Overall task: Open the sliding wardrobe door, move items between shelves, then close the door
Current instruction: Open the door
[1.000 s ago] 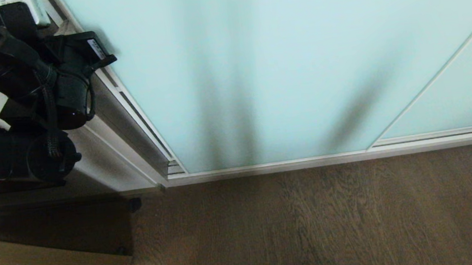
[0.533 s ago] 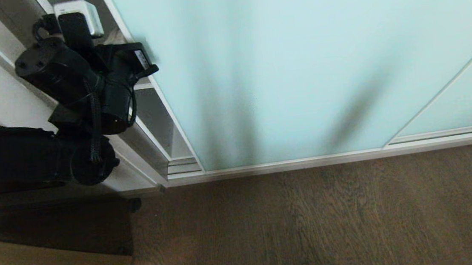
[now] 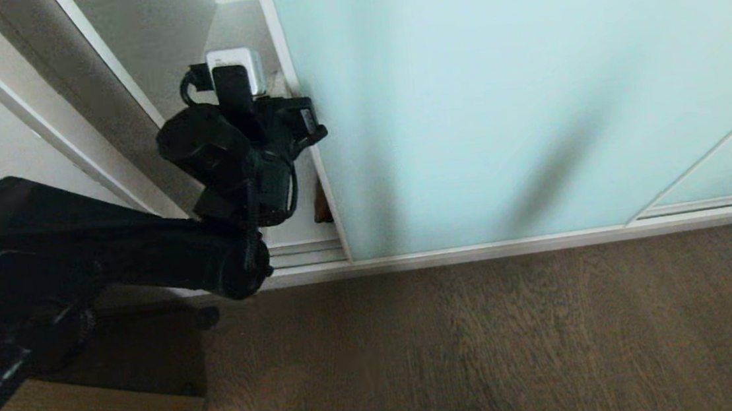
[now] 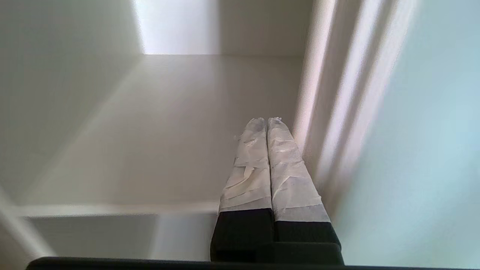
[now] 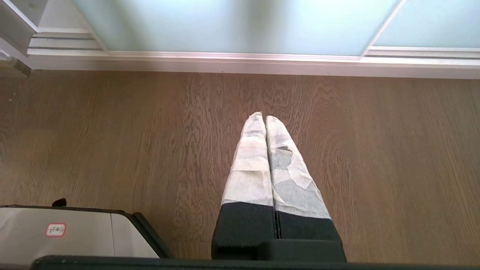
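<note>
Your left gripper point(image 4: 267, 123) has its two tape-wrapped fingers point(image 4: 247, 168) pressed flat together with nothing between them. It reaches into the opened left end of the wardrobe, just beside the left edge of the sliding wardrobe door point(image 3: 528, 85); you cannot tell from either view whether the fingers touch the frame.

You see the door as a wide panel of frosted pale aqua glass with a slim silvery-white frame, standing to the right of the gripper and covering most of the wardrobe front. A second aqua pane shows at the far right behind a slanting frame line. Left of the door edge the compartment is open, with a plain matte white shelf point(image 4: 180, 123) running back beyond the fingertips.

Your right gripper point(image 5: 265, 119) hangs over the brown wood floor point(image 5: 112, 131), near the door's bottom track, fingers likewise closed and empty.

A small white label sits on the left wrist housing in the head view, and a red-outlined sticker point(image 5: 56, 229) on the grey robot base point(image 5: 86, 232); the writing on both is too small to read.
</note>
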Tool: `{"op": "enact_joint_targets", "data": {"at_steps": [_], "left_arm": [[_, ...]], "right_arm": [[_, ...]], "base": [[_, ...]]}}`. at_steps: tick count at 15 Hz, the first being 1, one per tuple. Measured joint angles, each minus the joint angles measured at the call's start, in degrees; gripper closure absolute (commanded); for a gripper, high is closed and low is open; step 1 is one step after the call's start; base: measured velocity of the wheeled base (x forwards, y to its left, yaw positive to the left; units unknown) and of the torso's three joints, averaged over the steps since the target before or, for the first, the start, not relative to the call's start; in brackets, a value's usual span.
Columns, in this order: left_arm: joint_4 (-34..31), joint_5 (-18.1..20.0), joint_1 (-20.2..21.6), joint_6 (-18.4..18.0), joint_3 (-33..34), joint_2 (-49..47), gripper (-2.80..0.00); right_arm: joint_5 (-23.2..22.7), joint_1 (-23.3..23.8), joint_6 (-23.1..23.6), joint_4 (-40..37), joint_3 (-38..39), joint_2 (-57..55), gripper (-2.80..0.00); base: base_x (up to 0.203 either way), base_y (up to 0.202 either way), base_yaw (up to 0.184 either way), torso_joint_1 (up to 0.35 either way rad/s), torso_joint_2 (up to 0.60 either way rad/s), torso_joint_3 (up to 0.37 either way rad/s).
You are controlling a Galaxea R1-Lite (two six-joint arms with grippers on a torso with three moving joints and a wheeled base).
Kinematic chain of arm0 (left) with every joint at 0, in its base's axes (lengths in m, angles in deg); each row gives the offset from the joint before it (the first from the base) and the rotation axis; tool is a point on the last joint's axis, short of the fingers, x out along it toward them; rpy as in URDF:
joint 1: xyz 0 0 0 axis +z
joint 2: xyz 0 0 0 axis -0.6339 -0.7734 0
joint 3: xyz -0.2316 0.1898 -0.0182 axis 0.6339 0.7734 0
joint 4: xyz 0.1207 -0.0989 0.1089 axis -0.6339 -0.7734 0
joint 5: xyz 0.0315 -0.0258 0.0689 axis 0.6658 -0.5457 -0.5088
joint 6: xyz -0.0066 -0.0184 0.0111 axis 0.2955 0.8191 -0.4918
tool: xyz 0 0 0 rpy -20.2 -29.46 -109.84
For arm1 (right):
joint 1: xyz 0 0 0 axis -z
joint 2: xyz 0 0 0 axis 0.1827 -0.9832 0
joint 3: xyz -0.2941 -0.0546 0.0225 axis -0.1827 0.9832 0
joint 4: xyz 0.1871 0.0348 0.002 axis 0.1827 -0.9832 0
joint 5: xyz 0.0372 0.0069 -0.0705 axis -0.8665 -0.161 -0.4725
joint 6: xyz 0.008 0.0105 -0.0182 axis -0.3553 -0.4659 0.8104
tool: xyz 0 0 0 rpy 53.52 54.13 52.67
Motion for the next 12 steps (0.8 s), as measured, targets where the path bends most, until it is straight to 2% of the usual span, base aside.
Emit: {"op": "enact_joint_targets", "data": {"at_steps": [2, 7, 10, 12], "left_arm": [[2.22, -0.05, -1.98, -0.47, -1.77, -2.77, 0.00], [2.96, -0.37, -3.04, -0.19, -4.45, -3.16, 0.00], [1.99, -1.69, -2.12, -0.28, -4.46, 0.52, 0.00], [-1.53, -1.72, 0.07, -0.33, -4.57, 5.45, 0.00]], "right_arm": [[0.01, -0.02, 0.00, 0.00, 0.00, 0.00, 0.00], [0.00, 0.00, -0.02, 0.01, 0.00, 0.00, 0.00], [0.00, -0.02, 0.00, 0.00, 0.00, 0.00, 0.00], [0.00, -0.02, -0.01, 0.01, 0.00, 0.00, 0.00]], "base": [[0.000, 0.000, 0.000, 0.000, 0.00, 0.000], [0.000, 0.000, 0.000, 0.000, 0.00, 0.000], [0.000, 0.000, 0.000, 0.000, 0.00, 0.000], [0.000, 0.000, 0.000, 0.000, 0.00, 0.000]]}}
